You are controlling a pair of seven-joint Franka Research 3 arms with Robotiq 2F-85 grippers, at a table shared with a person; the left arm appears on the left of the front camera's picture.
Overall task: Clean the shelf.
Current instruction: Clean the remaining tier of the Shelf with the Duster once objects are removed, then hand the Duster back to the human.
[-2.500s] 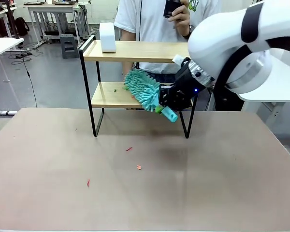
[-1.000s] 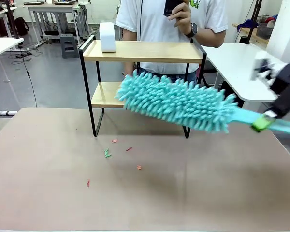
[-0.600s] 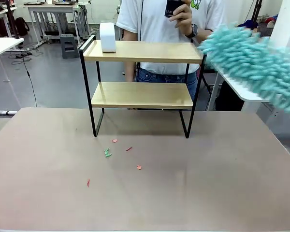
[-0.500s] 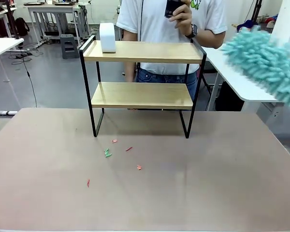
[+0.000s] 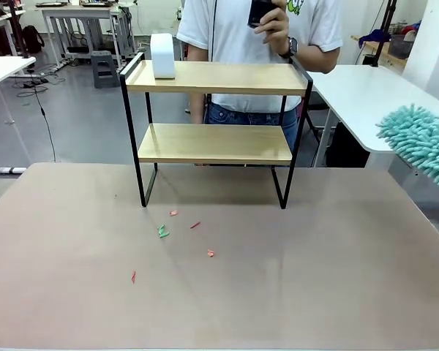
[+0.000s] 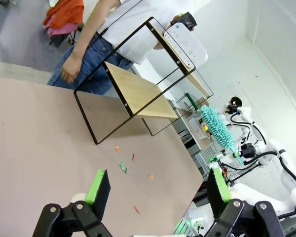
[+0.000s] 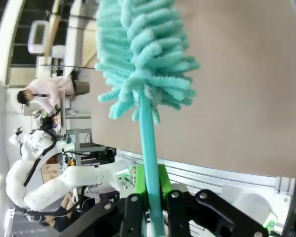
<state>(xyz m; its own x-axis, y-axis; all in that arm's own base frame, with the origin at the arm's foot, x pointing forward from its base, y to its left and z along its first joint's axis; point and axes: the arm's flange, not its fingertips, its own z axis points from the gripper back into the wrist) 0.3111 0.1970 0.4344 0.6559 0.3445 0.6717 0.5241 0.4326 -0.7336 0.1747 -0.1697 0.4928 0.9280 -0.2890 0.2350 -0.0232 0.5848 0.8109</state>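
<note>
- One sweep looks finished: the teal duster (image 5: 423,145) has swung off the lower board of the shelf (image 5: 214,143) to the table's right edge, and that board now looks bare.
- Right gripper (image 7: 150,187) is clamped on the duster's handle, with the shelf well apart, to the left of the fluffy head.
- Left gripper (image 6: 155,186) hangs wide and empty; the shelf stands ahead of it, with scraps (image 5: 163,232) between.
</note>
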